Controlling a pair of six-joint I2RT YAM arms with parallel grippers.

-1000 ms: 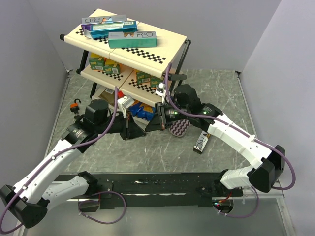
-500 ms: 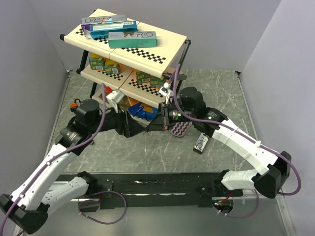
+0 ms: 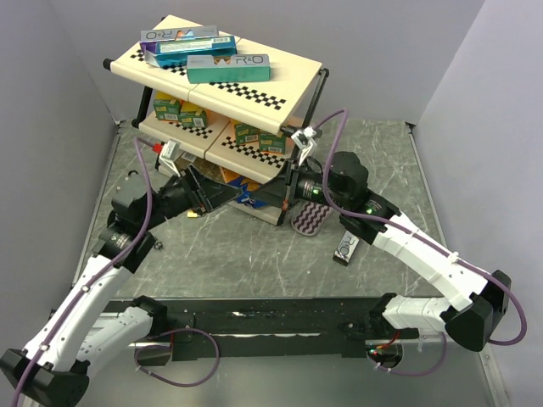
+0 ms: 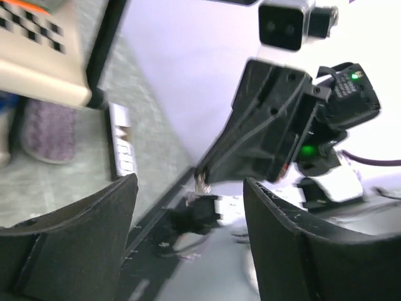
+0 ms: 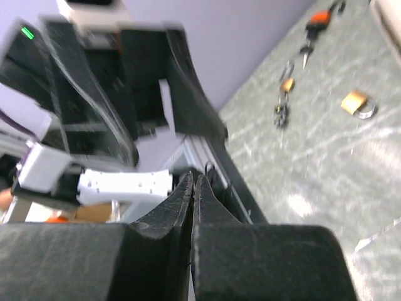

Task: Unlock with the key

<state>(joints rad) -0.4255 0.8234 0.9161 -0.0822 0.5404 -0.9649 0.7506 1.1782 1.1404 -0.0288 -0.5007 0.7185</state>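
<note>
A brass padlock (image 5: 354,102) lies on the grey table (image 3: 254,254), seen in the top view as a small yellow spot (image 3: 193,214) below my left gripper (image 3: 222,197). That gripper's jaws stand wide apart with nothing between them (image 4: 190,188). Facing it, my right gripper (image 3: 257,203) is shut (image 5: 193,179). In the left wrist view a small metallic piece, the key (image 4: 202,182), pokes out from its tips. The two grippers hover tip to tip in front of the shelf, a short gap apart.
A three-tier checkered shelf (image 3: 254,80) with boxes stands just behind both grippers. Loose keys (image 5: 281,114) and an orange lock (image 5: 319,17) lie at the table's left. A patterned pad (image 3: 310,220) and a black packet (image 3: 346,248) sit under the right arm.
My left gripper opened and drew back to the left and up, away from the right gripper. The right gripper closed fully and shifted slightly right and up.
</note>
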